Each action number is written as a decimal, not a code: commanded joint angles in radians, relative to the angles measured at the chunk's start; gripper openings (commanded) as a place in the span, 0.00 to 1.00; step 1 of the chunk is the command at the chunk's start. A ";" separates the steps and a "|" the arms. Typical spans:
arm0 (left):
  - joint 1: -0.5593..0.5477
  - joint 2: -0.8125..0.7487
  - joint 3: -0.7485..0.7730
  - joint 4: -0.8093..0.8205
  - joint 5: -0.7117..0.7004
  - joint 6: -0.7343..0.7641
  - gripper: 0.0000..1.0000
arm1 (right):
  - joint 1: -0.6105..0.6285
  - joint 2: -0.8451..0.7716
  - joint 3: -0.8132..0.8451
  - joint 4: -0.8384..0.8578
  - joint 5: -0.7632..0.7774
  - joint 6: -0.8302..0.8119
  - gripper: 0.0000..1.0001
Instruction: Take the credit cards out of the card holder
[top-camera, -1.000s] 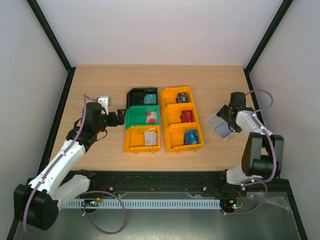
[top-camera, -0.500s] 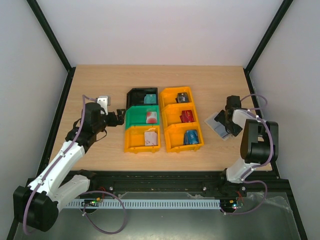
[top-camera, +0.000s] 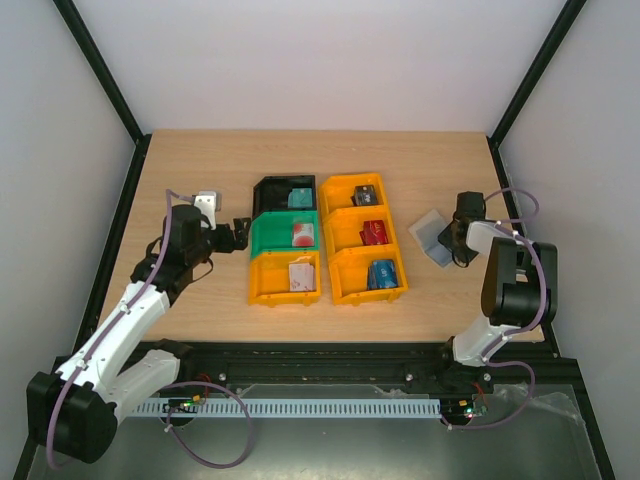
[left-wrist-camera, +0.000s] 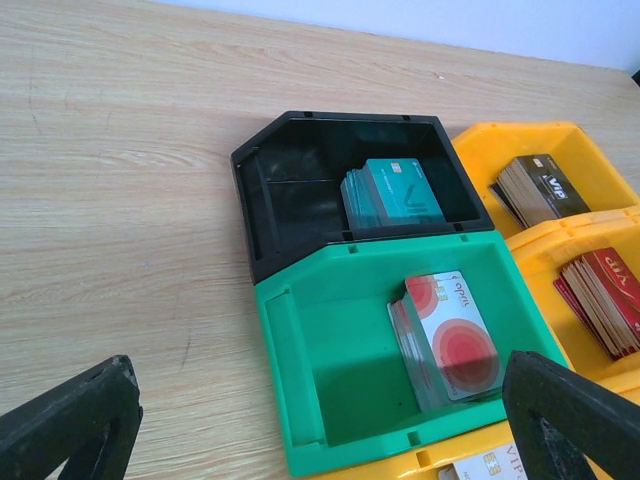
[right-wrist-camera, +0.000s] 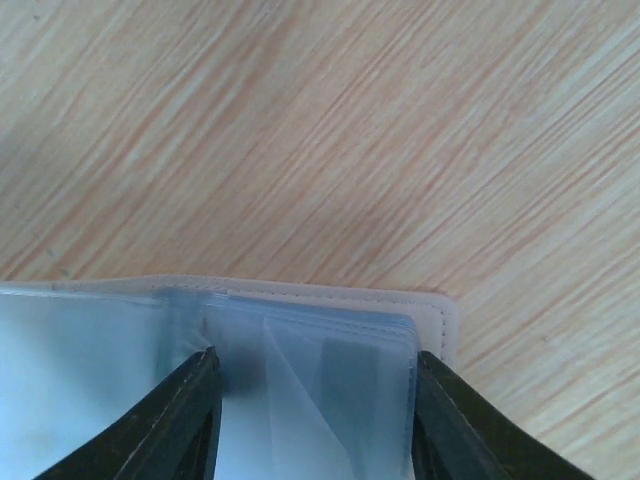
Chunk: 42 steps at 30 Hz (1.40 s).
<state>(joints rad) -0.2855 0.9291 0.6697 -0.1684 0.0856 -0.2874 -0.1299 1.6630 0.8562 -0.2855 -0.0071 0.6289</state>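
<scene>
Presently, right end effector (right-wrist-camera: 315, 400): jaws bracket the card holder's (right-wrist-camera: 340, 305) clear sleeves; we cannot tell whether they pinch.
Card holder: flat on the table (right-wrist-camera: 300, 120), toward its right side.
Method: we advise closing on one card only, drawing it along its pocket.
Left end effector (left-wrist-camera: 320, 400): spread wide just left of the green bin (left-wrist-camera: 290, 330); we judge it free to steady the holder.

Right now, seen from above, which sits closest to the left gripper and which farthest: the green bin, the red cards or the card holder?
1. Green bin, right beside the left gripper, just to its right.
2. Red cards, further right.
3. Card holder, farthest, out to the right.
</scene>
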 joint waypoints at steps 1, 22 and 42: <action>0.010 -0.004 -0.001 0.017 -0.004 0.016 0.99 | 0.007 0.071 -0.041 -0.035 -0.122 -0.026 0.41; 0.012 -0.003 0.002 0.022 -0.006 0.033 0.99 | 0.007 -0.030 0.102 -0.167 -0.169 -0.121 0.02; -0.047 -0.018 -0.031 0.195 0.343 0.116 0.96 | 0.046 -0.192 0.308 -0.338 -0.297 -0.122 0.02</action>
<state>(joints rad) -0.2955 0.9150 0.6601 -0.0399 0.3080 -0.2058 -0.1165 1.5288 1.0870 -0.5377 -0.2913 0.5011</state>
